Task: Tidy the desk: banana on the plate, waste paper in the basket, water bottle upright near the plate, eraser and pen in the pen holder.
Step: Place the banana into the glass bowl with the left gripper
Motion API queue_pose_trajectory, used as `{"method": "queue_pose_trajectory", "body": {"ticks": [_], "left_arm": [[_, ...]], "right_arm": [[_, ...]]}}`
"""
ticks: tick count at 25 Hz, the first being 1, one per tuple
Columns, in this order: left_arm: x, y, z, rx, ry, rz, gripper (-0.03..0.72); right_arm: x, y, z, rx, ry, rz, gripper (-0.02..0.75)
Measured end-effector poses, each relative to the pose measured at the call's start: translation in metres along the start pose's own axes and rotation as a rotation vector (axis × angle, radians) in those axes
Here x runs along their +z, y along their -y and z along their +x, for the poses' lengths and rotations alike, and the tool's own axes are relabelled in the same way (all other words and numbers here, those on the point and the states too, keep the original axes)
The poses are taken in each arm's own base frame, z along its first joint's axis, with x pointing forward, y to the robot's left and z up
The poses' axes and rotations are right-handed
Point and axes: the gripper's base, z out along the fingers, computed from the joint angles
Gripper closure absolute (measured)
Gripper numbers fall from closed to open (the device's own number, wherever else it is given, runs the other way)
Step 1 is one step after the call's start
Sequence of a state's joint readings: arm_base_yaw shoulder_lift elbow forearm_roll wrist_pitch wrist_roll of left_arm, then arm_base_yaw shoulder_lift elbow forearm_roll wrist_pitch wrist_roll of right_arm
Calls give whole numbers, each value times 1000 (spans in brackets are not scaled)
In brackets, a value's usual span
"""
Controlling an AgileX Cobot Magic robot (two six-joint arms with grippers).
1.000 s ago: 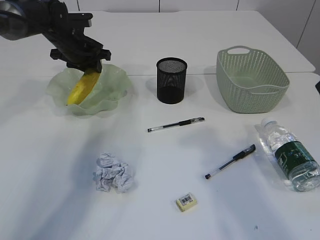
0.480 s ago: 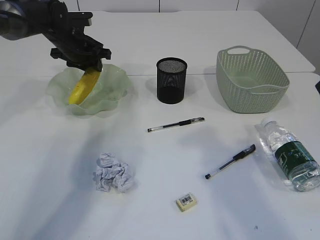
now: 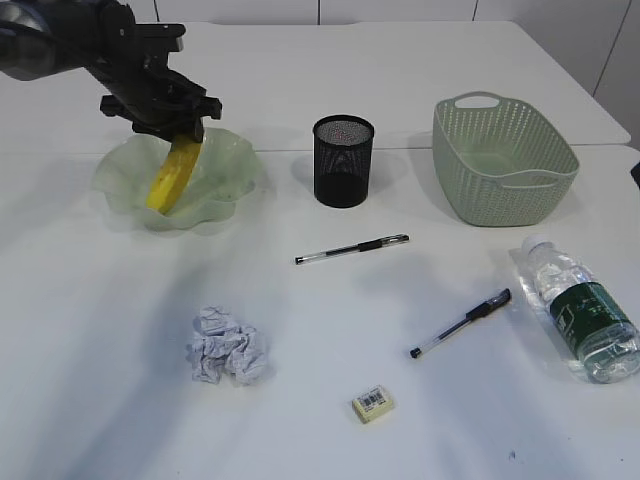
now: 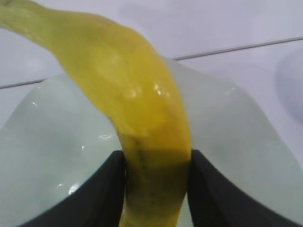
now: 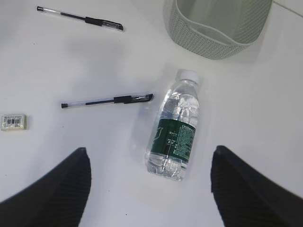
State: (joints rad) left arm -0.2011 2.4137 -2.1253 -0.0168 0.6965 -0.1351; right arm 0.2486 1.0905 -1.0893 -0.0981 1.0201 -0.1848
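So I count nothing finished yet, going by what lies on the worktop [image 3: 330,60]. The basket [image 3: 503,160] stands empty at the far right, and the plate [image 3: 225,165] at the far left has the banana [image 3: 172,178] hanging into it, its lower tip at or just over the plate's floor; I cannot tell which. My left gripper [image 4: 156,189] has its jaws clamped on the banana's upper part, so that step is nearly there but not let go. The banana is ripe yellow, greenish toward the tip, smooth, with a few dark marks near the jaws.

The water bottle [image 5: 174,125] lies on its side near the basket, directly under my right gripper [image 5: 149,182], whose jaws stand wide and hold nothing. The pen holder [image 3: 343,160] is empty as far as I can see. The waste paper [image 3: 227,347], two pens [image 3: 352,249] [image 3: 461,323] and the eraser [image 3: 372,403] are all loose on the worktop.
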Motion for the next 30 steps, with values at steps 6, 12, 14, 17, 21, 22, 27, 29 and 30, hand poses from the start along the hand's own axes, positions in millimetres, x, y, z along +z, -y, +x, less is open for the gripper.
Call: {"method": "queue_pose_trajectory", "body": {"ticks": [6,12,14,17,21,22,27,29,30], "left_arm": [[0,-1,-1,13,6,-10,381],[0,-1,-1,18,6,-14,378],[0,-1,-1,18,6,-14,378],[0,-1,-1,18,6,-15,378],[-1,-2,1,24,-28,-25,377],[-3,-2,0,26,-36,-28,377],[-17,-3,-12,22,-39,-34,377],[-25,-2,-20,21,-26,-33,377],[-30,-2,-23,19,-18,-31,377]], "right_arm": [[0,0,0,2,0,0,152],[0,0,0,2,0,0,152],[0,0,0,2,0,0,152],[0,0,0,2,0,0,152],[0,0,0,7,1,-3,152],[0,0,0,7,-1,-4,152],[0,-1,1,9,-12,-8,152],[0,-1,1,11,-14,-11,152],[0,-1,1,13,-14,-16,152]]}}
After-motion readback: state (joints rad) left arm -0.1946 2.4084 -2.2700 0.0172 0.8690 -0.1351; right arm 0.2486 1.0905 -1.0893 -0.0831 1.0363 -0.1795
